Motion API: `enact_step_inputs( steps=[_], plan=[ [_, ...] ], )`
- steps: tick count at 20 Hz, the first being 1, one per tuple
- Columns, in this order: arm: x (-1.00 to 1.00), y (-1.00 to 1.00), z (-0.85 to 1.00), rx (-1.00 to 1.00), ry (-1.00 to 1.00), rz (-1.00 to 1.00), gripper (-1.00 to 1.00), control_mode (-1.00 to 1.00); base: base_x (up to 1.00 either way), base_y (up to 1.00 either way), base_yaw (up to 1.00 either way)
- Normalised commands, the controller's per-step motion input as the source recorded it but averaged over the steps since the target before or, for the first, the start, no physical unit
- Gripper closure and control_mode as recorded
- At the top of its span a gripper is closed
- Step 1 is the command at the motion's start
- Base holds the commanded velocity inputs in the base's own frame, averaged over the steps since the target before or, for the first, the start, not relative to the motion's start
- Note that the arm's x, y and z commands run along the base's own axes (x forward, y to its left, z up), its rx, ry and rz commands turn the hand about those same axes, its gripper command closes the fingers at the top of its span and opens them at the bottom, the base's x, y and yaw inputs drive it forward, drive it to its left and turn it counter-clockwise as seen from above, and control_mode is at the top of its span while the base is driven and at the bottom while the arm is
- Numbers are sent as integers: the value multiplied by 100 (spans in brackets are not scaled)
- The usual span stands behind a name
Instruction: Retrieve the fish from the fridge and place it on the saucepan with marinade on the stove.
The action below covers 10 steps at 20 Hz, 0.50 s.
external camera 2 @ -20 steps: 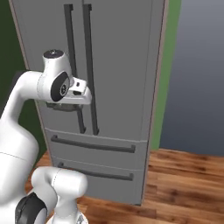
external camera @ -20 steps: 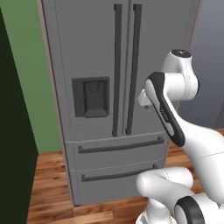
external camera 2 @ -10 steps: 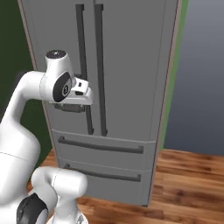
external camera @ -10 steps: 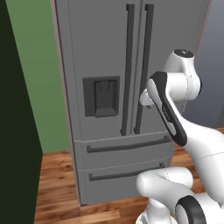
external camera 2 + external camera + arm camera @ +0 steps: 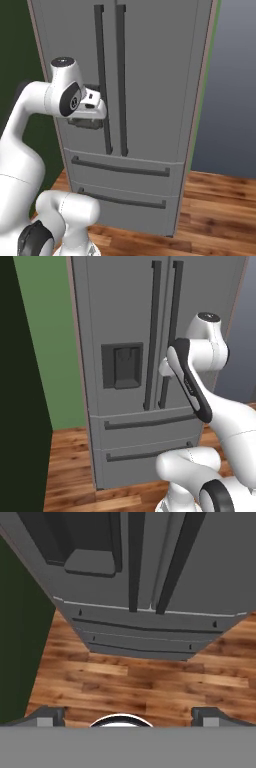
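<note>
so the tall grey double-door fridge (image 5: 150,356) is shut, fish presumably inside, its 2 long dark vertical handles (image 5: 111,75) dead ahead of the wide-open two-finger gripper (image 5: 127,714), running straight up and down.

One fridge (image 5: 125,316), two handles (image 5: 152,336), two drawers (image 5: 145,423)
</note>
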Motion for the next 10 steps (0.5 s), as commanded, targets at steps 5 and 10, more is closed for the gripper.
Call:
enact_step_inputs(
  steps=[5, 10],
  plan=[
    [42, 6, 6, 0, -21, 0, -100, -100, 0, 0, 0],
    [31, 10, 15, 0, -25, 0, -100, -100, 0, 0, 0]
  ],
)
